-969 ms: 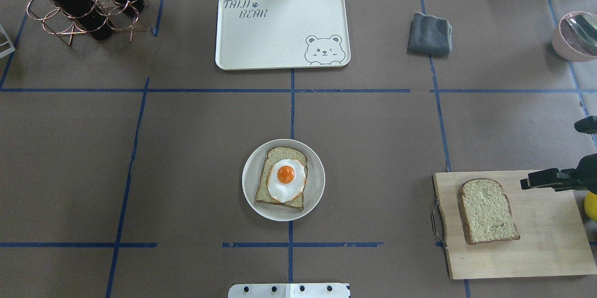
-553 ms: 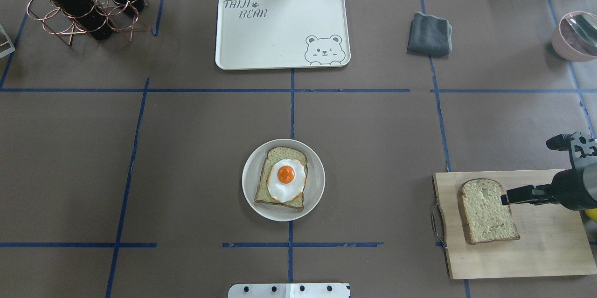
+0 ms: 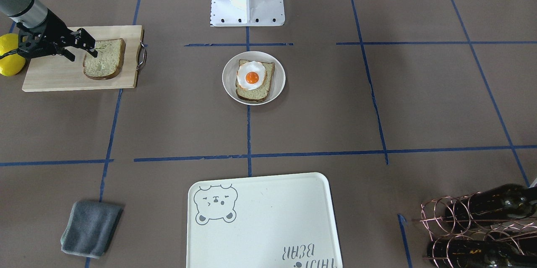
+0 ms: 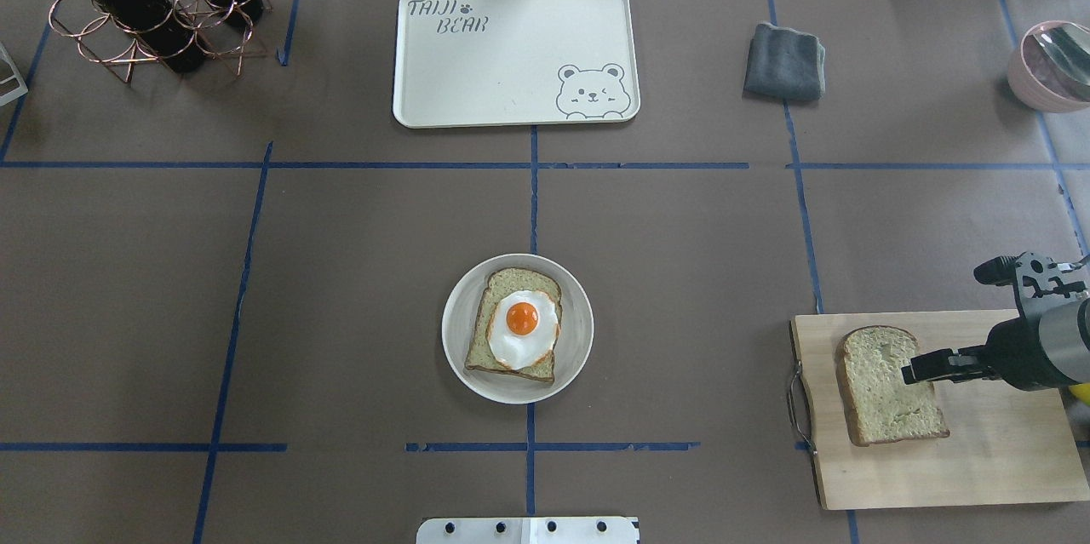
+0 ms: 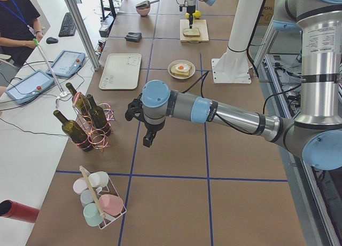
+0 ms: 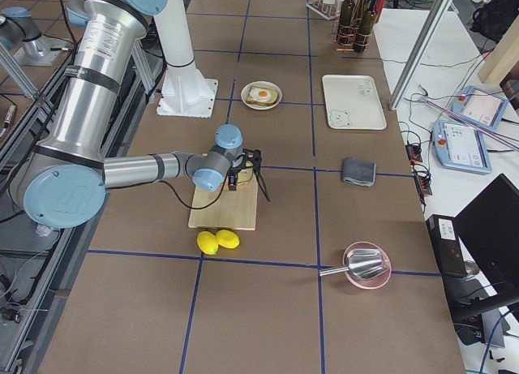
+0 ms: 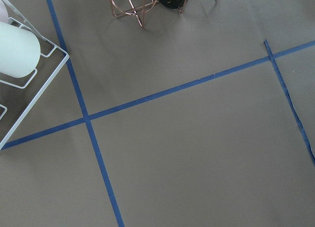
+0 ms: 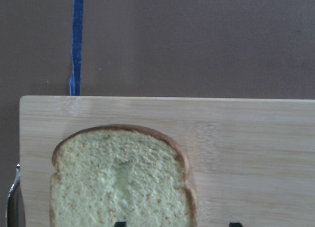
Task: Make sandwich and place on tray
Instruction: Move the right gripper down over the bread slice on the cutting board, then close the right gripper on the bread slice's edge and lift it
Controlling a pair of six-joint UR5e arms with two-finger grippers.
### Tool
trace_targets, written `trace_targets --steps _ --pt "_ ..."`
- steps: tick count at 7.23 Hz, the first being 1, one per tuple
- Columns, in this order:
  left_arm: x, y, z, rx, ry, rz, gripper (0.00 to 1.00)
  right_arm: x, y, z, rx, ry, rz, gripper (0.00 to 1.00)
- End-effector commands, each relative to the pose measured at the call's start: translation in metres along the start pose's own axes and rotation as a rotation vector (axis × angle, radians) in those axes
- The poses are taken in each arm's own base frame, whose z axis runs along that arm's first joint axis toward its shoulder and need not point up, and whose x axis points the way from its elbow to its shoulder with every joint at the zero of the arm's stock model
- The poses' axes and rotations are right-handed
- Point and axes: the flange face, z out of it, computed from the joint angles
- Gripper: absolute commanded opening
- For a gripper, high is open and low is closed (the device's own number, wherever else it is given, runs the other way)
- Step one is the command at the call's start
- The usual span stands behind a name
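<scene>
Right gripper [image 3: 89, 45] hovers, jaws apart, over the loose greenish-tan toy bread slice [image 4: 881, 395] on the light wooden cutting board [image 4: 1005, 450], near right. The egg-topped bread slice [image 4: 511, 280] sits on the round white dish [image 4: 582, 329], centre. The cream rectangular bear tray [image 4: 511, 59] is far centre. Left gripper [image 5: 148, 136]: can't tell its jaws.

One bread slice [image 4: 881, 391] lies on the wooden board [image 4: 1005, 459], with the right hand [image 4: 918, 372] hanging over its side. A second slice [image 4: 485, 350] with an egg [image 4: 522, 329] on top sits in a round dish [image 4: 452, 331]. The tray [image 4: 511, 50] lies farther back on the counter [image 4: 341, 272].
</scene>
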Motion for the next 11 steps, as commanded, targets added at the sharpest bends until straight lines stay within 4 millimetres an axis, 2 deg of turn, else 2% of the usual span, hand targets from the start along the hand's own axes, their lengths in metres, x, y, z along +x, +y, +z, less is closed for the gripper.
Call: trace_targets --steps 1,4,7,8,9,11 --pt "-0.0001 0.0001 -0.0007 0.001 0.000 -0.001 1.00 0.0069 0.0005 0.0049 -0.008 0.012 0.008 0.64" --pt "-0.0015 0.0005 0.0002 -0.001 -0.001 -0.002 1.00 0.0091 0.0011 0.0070 -0.010 0.011 0.010 0.55" --pt "-0.0003 0.0002 -0.0007 0.001 -0.002 0.000 1.00 0.0090 0.0038 0.0114 -0.025 0.013 0.006 0.54" --pt "-0.0007 0.0003 -0.0013 0.002 -0.002 -0.001 1.00 0.0077 0.0042 0.0122 -0.027 0.012 0.003 0.50" --pt "-0.0008 0.0004 -0.0013 0.002 -0.004 0.001 1.00 0.0063 0.0061 0.0139 -0.032 0.011 -0.002 0.41" --pt "-0.0011 0.0004 -0.0019 0.004 -0.004 0.001 1.00 0.0067 0.0065 0.0136 -0.032 0.009 -0.004 0.00"
